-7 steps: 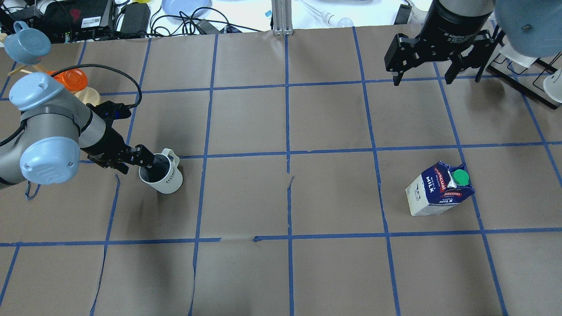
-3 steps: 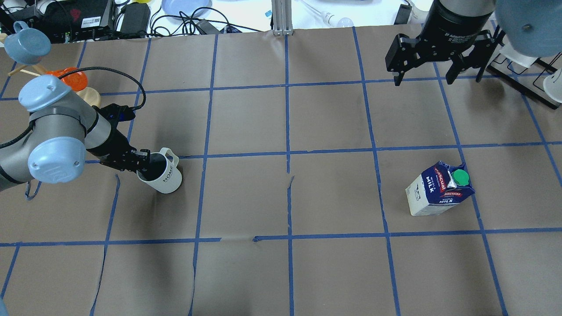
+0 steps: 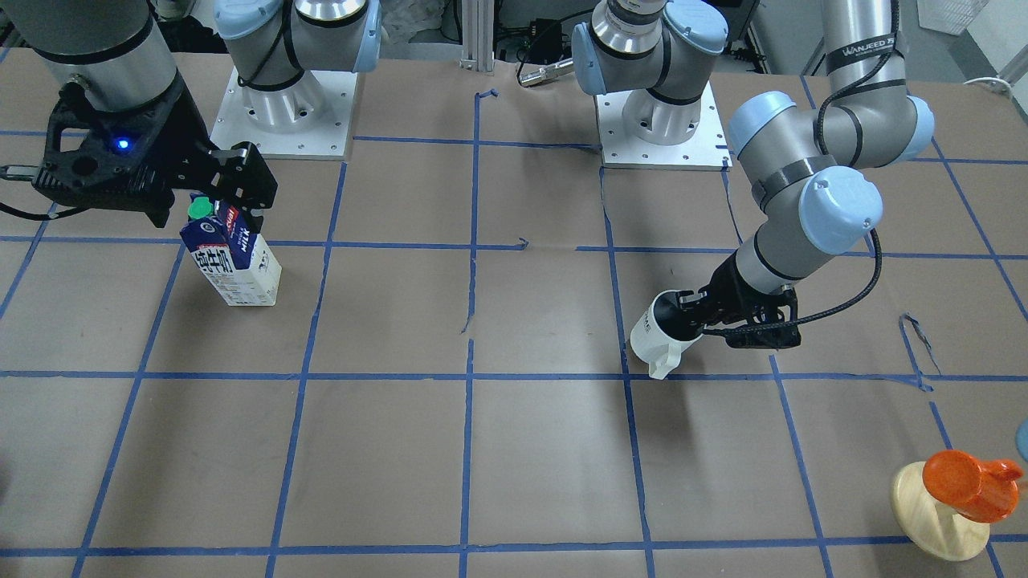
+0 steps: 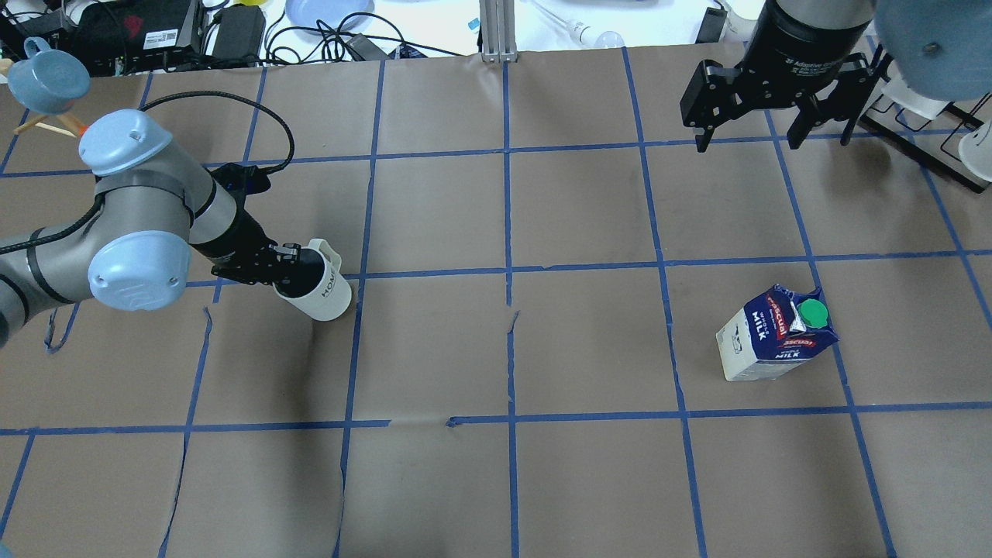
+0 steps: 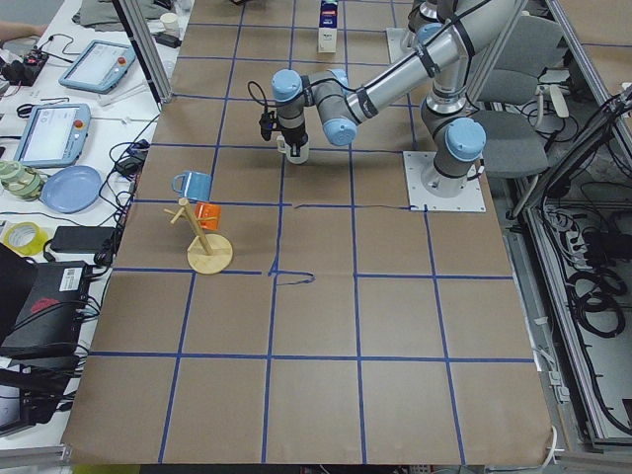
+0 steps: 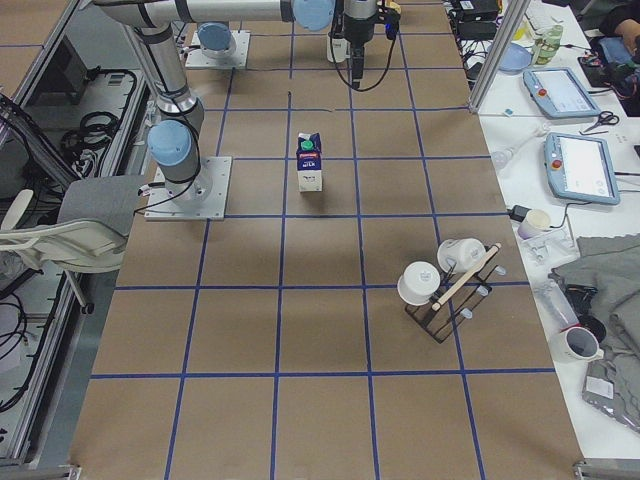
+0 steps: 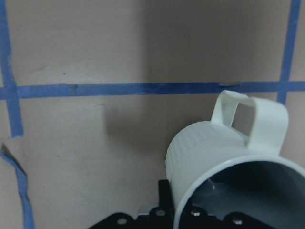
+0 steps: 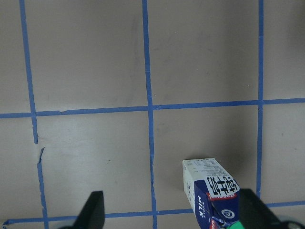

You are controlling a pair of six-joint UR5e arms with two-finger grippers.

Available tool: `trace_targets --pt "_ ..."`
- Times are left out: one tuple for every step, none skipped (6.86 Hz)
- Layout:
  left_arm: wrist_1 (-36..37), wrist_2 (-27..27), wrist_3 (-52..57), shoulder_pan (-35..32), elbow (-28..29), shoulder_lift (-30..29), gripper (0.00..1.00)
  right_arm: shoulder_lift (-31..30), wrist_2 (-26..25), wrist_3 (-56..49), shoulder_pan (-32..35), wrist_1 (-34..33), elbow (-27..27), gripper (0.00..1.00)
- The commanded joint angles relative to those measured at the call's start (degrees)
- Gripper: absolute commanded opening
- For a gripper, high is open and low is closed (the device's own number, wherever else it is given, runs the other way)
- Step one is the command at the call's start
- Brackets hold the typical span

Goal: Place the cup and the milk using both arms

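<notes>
The cup [image 4: 319, 288] sits roughly two o'clock of its position a second ago in the overhead view. It is now tilted, mouth toward the left arm [image 4: 139, 232] and handle [image 4: 325, 249] on the far side. It appears to be still resting on the worktop [image 4: 581, 349]: the left end effector has only just closed on it and has not risen. The left end effector [image 4: 288, 271] is clamped on the cup's rim, one finger inside the bowl and one outside. Judgement: the cup has passed from ungrasped to grasped but not yet lifted, so the left half of the task is under way and only lifting, transport and set-down remain. The tilt is a point to watch, since a rim pinch can let a mug swing. The milk [image 4: 779, 335] stands upright on the worktop at about three o'clock of the cup, well apart from it, and has not moved. The right end effector [image 4: 771, 116] hangs at twelve o'clock of the milk in the overhead view, fingers spread wide and touching nothing, position unchanged. Its wrist view shows the carton below, nearer one finger than the other. Judgement: the milk half has not begun, and the right arm needs to descend and centre before closing.
</notes>
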Motion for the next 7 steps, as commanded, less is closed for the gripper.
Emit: trace_targets --pt "-0.86 -1.0 -9.99 -8.74 3.17 0.31 0.0 -0.03 -0.11 -0.03 0.0 0.03 0.0 1.0" --pt "-0.42 -1.0 -18.13 -14.02 5.01 -0.3 0.0 0.06 -0.12 -0.03 0.0 0.03 0.0 1.0" --pt "-0.68 -1.09 -23.69 -18.34 7.73 -0.57 0.0 0.06 -0.12 -0.03 0.0 0.03 0.0 1.0" --pt "-0.94 -0.74 -27.23 -22.64 9.49 -1.27 0.0 0.06 -0.12 -0.03 0.0 0.03 0.0 1.0" --pt "-0.08 1.09 -31.79 -26.52 10.21 -3.45 0.0 0.06 -0.12 -0.03 0.0 0.03 0.0 1.0" --pt "0.28 3.63 -34.27 -30.12 10.82 -5.39 0.0 0.06 -0.12 -0.03 0.0 0.03 0.0 1.0" --pt "0.37 3.83 -35.51 -31.11 11.0 -7.14 0.0 0.06 -0.12 -0.03 0.0 0.03 0.0 1.0"
